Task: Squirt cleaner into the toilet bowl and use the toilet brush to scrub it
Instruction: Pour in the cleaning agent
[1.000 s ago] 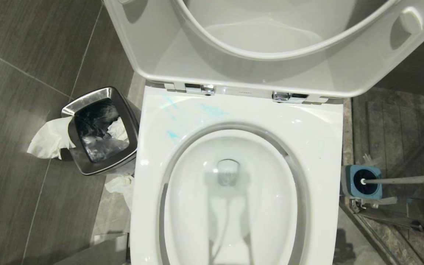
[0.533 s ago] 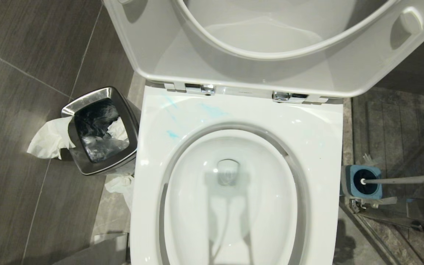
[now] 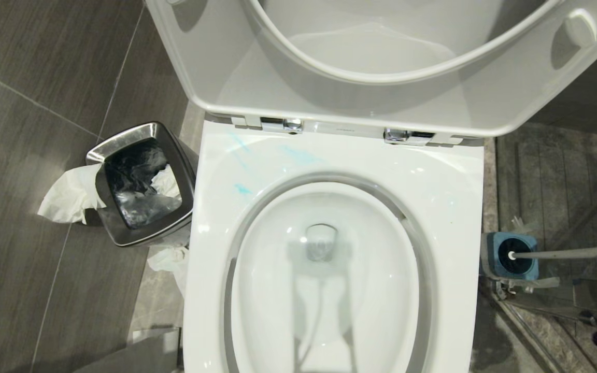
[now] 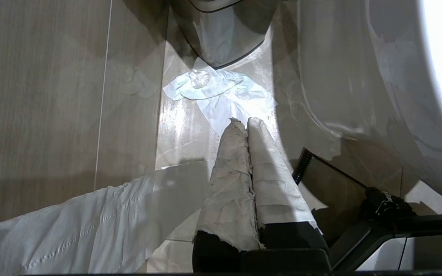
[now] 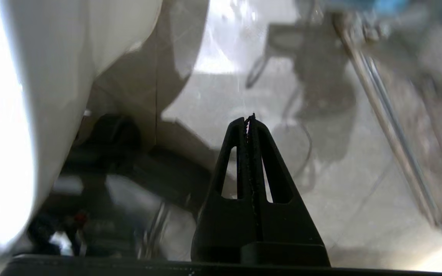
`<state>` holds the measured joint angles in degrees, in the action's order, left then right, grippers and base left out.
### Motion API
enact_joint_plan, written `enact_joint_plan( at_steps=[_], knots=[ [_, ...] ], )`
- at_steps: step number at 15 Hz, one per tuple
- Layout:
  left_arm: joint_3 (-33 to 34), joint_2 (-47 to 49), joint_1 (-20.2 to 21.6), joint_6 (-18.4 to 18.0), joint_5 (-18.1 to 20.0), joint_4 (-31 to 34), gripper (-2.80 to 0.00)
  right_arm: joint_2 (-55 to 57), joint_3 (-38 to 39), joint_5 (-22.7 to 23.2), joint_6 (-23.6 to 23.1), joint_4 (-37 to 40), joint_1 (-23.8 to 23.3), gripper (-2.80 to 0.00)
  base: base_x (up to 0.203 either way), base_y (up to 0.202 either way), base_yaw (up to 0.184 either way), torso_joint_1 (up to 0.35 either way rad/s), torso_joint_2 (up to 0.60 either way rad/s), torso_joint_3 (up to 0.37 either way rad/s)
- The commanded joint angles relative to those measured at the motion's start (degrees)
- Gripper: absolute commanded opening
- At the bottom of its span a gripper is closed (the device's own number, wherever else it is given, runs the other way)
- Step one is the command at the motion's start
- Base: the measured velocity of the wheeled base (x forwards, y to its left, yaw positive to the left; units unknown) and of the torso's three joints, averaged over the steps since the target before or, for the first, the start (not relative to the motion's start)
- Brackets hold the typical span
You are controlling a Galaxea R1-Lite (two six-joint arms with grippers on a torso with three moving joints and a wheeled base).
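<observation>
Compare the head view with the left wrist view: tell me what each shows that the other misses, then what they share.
Only the head view shows inside the toilet bowl, the cleaner smeared pale blue on its rim, the raised seat and the toilet brush in its blue holder.

Only the left wrist view shows the left gripper, its paper-wrapped fingers shut, low beside the bowl's outer wall.

Both show the steel bin, the white tissue on the floor, and grey tiles.
</observation>
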<state>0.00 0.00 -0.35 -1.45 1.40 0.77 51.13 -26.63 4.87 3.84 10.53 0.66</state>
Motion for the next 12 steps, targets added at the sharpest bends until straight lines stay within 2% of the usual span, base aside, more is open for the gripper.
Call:
enact_joint_plan(
  at_steps=[1,4,6,7,9,12],
  knots=[
    [0.09,0.09,0.0,-0.05,0.0,0.02,-2.8,23.02,1.7,0.53,-0.65,-22.53,-0.02,-2.8,0.0,0.0,0.0,0.0,0.0,0.0],
    [0.09,0.09,0.0,0.03,0.0,0.02,-2.8,42.84,4.83,2.1,-0.63,-57.32,-0.03,-2.8,0.0,0.0,0.0,0.0,0.0,0.0],
    [0.09,0.09,0.0,-0.05,0.0,0.02,-2.8,54.94,6.51,2.85,-0.28,-77.84,-0.07,-2.8,0.0,0.0,0.0,0.0,0.0,0.0],
    [0.09,0.09,0.0,-0.03,0.0,0.02,-2.8,60.86,6.85,2.96,-0.28,-85.6,-0.07,-2.8,0.0,0.0,0.0,0.0,0.0,0.0],
    [0.09,0.09,0.0,-0.01,0.0,0.02,-2.8,66.62,4.7,2.65,-0.18,-95.43,-0.05,-2.8,0.0,0.0,0.0,0.0,0.0,0.0],
    [0.09,0.09,0.0,0.01,0.0,0.02,-2.8,68.86,-3.75,0.82,-0.35,-98.02,-0.02,-2.8,0.0,0.0,0.0,0.0,-0.01,0.001]
  ],
)
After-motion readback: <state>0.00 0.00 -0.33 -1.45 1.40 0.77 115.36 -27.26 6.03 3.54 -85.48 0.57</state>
